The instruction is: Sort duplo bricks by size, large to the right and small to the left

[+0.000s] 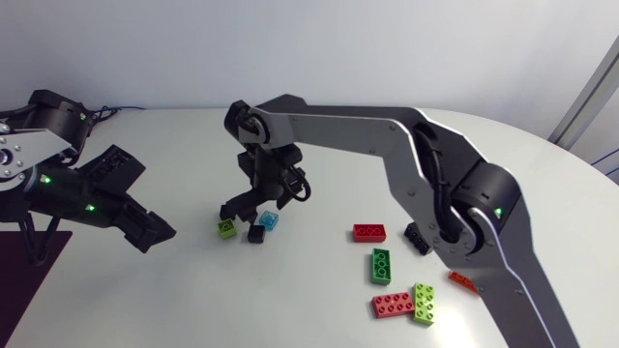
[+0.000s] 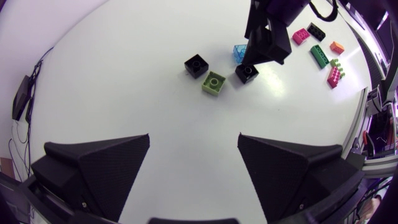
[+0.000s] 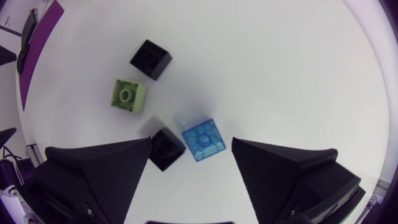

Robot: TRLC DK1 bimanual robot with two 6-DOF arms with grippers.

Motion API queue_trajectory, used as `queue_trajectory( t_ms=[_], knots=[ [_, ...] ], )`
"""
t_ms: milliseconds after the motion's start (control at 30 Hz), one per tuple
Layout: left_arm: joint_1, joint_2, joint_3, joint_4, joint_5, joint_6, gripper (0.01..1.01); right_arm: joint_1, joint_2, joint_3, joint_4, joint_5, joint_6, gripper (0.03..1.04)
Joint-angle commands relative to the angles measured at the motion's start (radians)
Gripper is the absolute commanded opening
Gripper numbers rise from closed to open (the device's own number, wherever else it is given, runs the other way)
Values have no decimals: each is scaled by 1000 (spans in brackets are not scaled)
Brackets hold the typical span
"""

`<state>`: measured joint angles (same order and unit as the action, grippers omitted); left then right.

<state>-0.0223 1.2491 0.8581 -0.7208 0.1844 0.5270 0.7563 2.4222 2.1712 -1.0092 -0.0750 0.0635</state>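
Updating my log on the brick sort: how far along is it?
Done, apparently: long red brick, green brick and their neighbours lie at the right; small lime brick, black brick, second black brick and blue brick cluster further left. In hand: nothing; right end effector hangs open over the blue brick, left end effector is open, empty. Left: perhaps the orange brick, partly hidden by the right arm.

From overhead, my right arm [image 1: 455, 193] covers most of a black brick [image 1: 415, 237] and one end of an orange brick [image 1: 461, 281]. In the left wrist view the right gripper [image 2: 264, 57] hides part of the translucent blue brick [image 2: 238, 52]. In the right wrist view one of its jaws overlaps the small black brick [image 3: 165, 148].
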Motion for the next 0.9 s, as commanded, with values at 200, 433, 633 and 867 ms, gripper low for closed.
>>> queue_trajectory(
  t_ms=[200,433,633,867],
  knots=[
    [-249,130,75,24,13,-99,987,-156,-249,-217,24,-6,21,995],
    [-413,418,254,87,-14,-203,987,-330,-497,-516,104,-23,-4,995],
    [-430,633,421,130,-92,-280,987,-449,-680,-700,139,-34,-41,995],
    [-429,768,558,109,-117,-397,969,-512,-836,-794,150,-65,-45,995]
  ],
)
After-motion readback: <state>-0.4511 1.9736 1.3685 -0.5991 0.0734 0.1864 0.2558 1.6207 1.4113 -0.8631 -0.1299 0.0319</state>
